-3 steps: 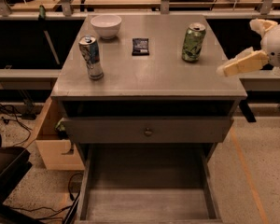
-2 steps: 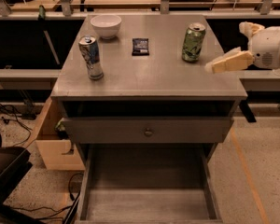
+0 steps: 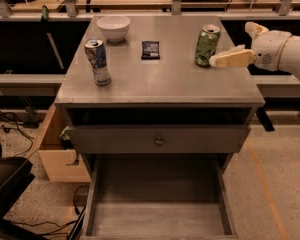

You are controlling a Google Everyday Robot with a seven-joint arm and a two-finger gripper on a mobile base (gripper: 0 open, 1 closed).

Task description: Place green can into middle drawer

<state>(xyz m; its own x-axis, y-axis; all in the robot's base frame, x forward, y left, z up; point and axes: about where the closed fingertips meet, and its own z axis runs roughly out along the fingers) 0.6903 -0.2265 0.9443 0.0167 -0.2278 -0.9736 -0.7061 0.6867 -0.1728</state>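
Observation:
The green can (image 3: pixel 207 45) stands upright on the right rear part of the grey cabinet top (image 3: pixel 160 79). My gripper (image 3: pixel 231 44) comes in from the right edge at can height. It is open and empty, with one cream finger (image 3: pixel 230 59) pointing left, its tip just right of the can's lower half, and the other finger (image 3: pixel 253 29) behind and to the right. The middle drawer (image 3: pixel 97 194) is pulled out wide open at the bottom of the view, its bare floor showing.
A taller blue-and-silver can (image 3: pixel 98 61) stands at the left of the top. A white bowl (image 3: pixel 113 27) and a small dark packet (image 3: pixel 150 49) lie at the back. A drawer front with a round knob (image 3: pixel 159 141) sits above the open drawer. A wooden box (image 3: pixel 60 154) is at the cabinet's left.
My gripper has moved left across the cabinet's right edge, from well clear of the green can to right beside it. The can and drawers have not moved.

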